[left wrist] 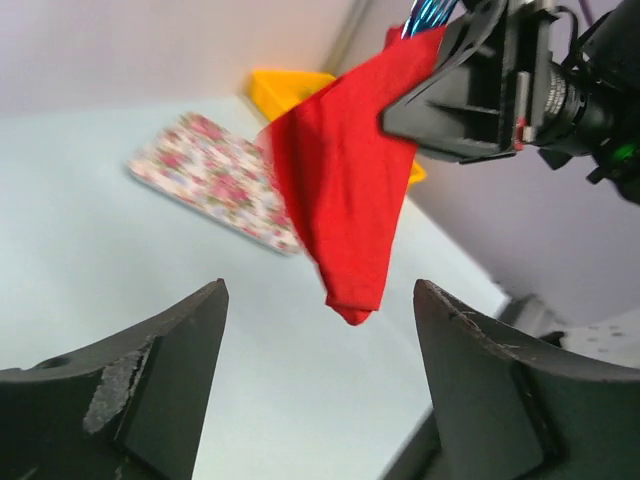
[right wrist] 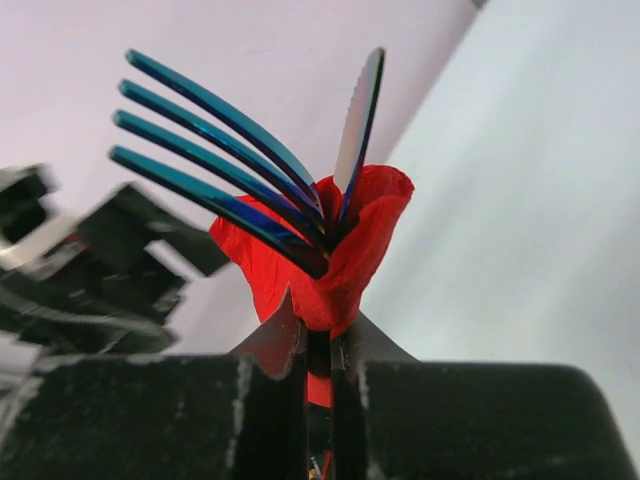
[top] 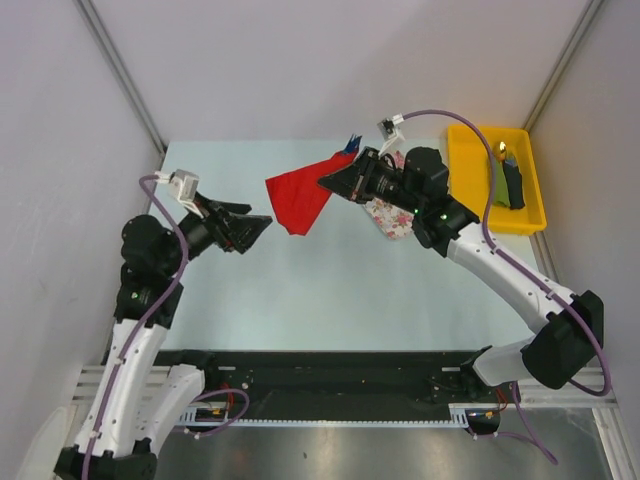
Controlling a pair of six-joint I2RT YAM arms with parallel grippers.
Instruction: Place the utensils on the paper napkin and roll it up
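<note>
Pale table [top: 330, 290] fills the middle of the top view, with the two arms rising from the bottom edge: left arm [top: 150, 300] on the left side of the frame, right arm [top: 520, 290] sweeping in from the lower right toward the upper centre. Yellow tray [top: 465, 160] sits at the upper right of the table and holds dark and green items [top: 512, 185] along its right half. Floral cloth [top: 390, 218] lies flat on the table just left of the tray and is partly covered from above by the right wrist. The paper napkin [top: 298, 198] is in the upper centre of the top view, off the table surface, hanging from the right gripper [top: 335, 182]; in the left wrist view it droops as a folded red wedge [left wrist: 345, 200] with its lower point free above the table. Right gripper: clamped on the napkin, the jaws nearly together with red paper pinched between them in the right wrist view [right wrist: 318, 340]. Left gripper [top: 262, 222]: released, jaws spread wide, nothing between them, pointing toward the napkin's hanging point from the left and not touching it. The utensils [right wrist: 230, 170] stand inside the napkin bundle, blue fork tines and a thin blade protruding past the paper at the upper left of the right wrist view; in the top view only their blue tips [top: 350, 145] show above the right gripper.
</note>
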